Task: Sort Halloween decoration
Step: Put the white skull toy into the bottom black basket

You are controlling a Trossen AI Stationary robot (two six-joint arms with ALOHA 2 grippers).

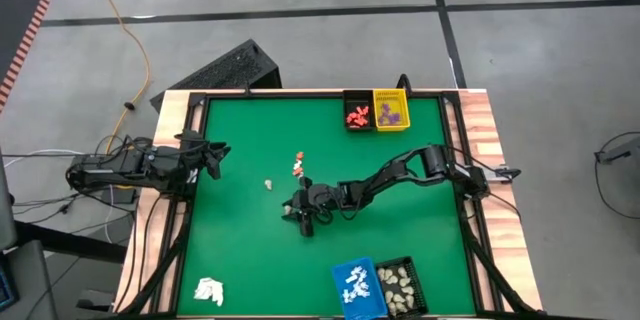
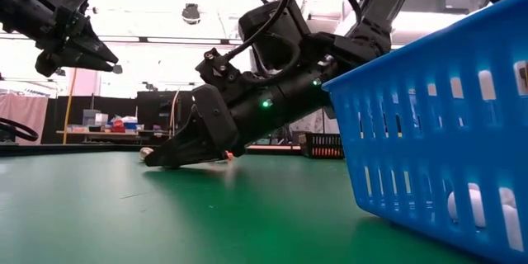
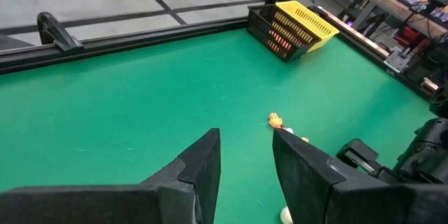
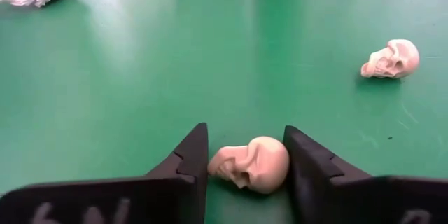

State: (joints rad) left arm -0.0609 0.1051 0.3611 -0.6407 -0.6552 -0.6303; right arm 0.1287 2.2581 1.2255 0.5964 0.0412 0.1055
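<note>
A cream skull (image 4: 250,165), one of the Halloween decoration pieces, lies on its side on the green table (image 1: 250,250) near the middle. My right gripper (image 1: 298,212) is shut on it, its fingertips low at the table top (image 2: 158,158). A second cream skull (image 4: 390,59) lies apart on the mat (image 1: 268,184). Small orange and white pieces (image 1: 298,165) lie farther back. My left gripper (image 1: 216,156) stands open and raised at the table's left side, with nothing between its fingers (image 3: 245,161). My right gripper pinches the cream skull between its two fingers, one on the face side (image 4: 213,164) and one on the back of the head (image 4: 280,162). The fingers slant down from the table's right side. The skull lies on its side on the table.
At the far edge stand a black bin (image 1: 357,112) with orange pieces and a yellow bin (image 1: 391,110) with purple ones. At the near edge stand a blue bin (image 1: 357,288) and a black bin (image 1: 400,285) with cream pieces. A white wadded lump (image 1: 209,291) lies near left.
</note>
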